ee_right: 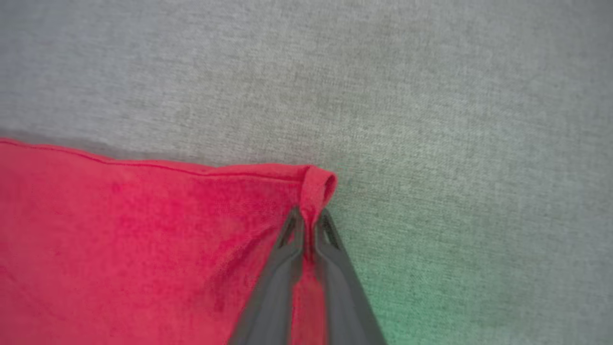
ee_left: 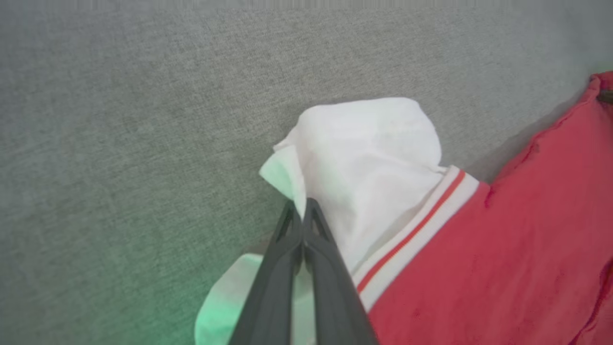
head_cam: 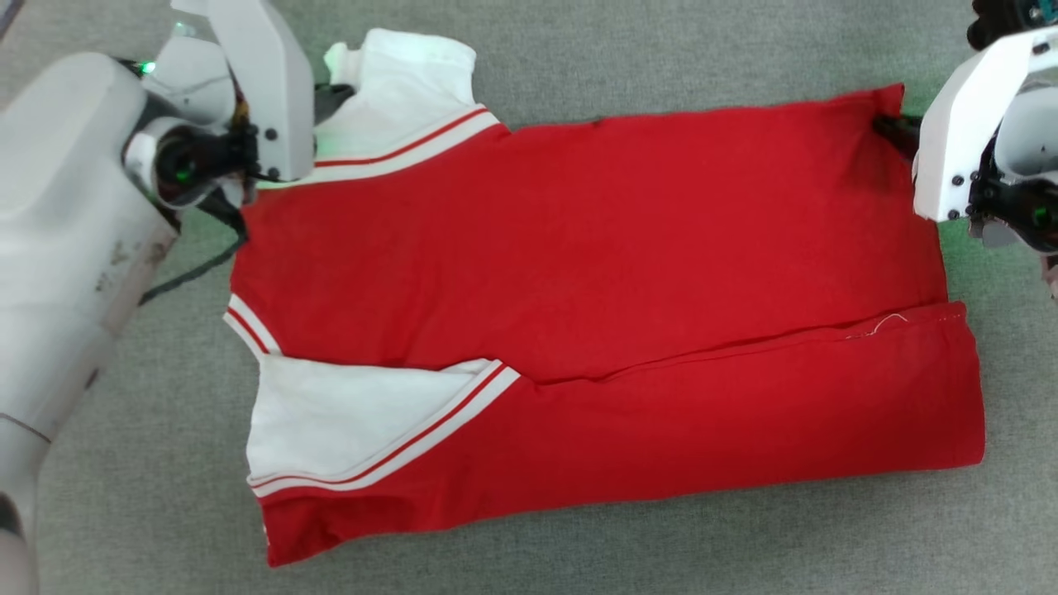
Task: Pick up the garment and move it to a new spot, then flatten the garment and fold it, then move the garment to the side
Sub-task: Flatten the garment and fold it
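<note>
Currently the garment (head_cam: 595, 273) lies spread on the grey cloth surface (head_cam: 661, 49), one long edge turned over its body. The left gripper (ee_left: 300, 211) is clamped on the white sleeve (ee_left: 368, 148) right at its fingertips. The right gripper (ee_right: 309, 218) nips the rolled hem corner (ee_right: 318, 184) just past its tips. Both bites look shallow, so a lift could pull fabric free, and uneven travel between the arms would likely skew the fold.

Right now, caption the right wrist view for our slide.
Right gripper pinching a corner of the red jersey on grey cloth.
</note>
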Tool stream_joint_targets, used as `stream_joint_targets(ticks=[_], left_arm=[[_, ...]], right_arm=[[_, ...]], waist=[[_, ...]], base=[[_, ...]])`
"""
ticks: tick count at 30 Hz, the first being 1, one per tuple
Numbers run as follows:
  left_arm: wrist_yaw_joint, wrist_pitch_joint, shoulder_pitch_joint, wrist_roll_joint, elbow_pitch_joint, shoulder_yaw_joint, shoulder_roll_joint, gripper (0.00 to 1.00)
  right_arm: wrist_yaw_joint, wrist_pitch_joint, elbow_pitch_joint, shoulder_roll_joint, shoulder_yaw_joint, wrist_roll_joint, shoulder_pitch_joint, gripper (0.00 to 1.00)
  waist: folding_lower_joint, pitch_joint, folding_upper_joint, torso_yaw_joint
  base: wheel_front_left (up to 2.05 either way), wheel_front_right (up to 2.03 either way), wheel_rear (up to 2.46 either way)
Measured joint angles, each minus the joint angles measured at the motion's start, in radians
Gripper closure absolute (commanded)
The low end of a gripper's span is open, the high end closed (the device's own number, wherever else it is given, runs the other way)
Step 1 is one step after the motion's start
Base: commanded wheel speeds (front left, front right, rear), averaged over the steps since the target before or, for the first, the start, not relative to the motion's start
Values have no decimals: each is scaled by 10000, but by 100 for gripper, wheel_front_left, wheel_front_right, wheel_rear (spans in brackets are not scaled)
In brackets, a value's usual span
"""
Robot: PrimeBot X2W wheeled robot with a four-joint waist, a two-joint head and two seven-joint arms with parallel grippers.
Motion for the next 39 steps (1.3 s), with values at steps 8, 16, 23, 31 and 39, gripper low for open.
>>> stream_joint_targets(ticks=[8, 16, 23, 31, 39], left_arm=[[0, -1409, 593, -744, -1208, -102, 127, 100], [0, -3078, 1946, -1235, -3705, -451, 1373, 100], [0, -4556, 3389, -1371, -5632, -698, 2447, 100], [0, -6232, 5003, -1371, -6916, -846, 3170, 100], [238, -7300, 6500, -1576, -7747, -1035, 3691, 100]], right_arm=[[6, -1244, -410, -667, 719, 727, 611, 100], [6, -2029, -1950, -1990, 1239, 1720, 2073, 100], [6, -2197, -3200, -3110, 1139, 2309, 3613, 100], [6, -2504, -4380, -4056, 230, 2548, 5558, 100], [6, -2497, -5233, -4326, -1160, 2638, 7690, 100]], waist=[[0, -746, 0, 212], [0, -1814, 0, 622], [0, -2440, 0, 1230], [0, -2835, 0, 1900], [1, -2922, 0, 2018]], base=[[0, 0, 0], [0, 0, 0], [0, 0, 0], [0, 0, 0], [0, 0, 0]])
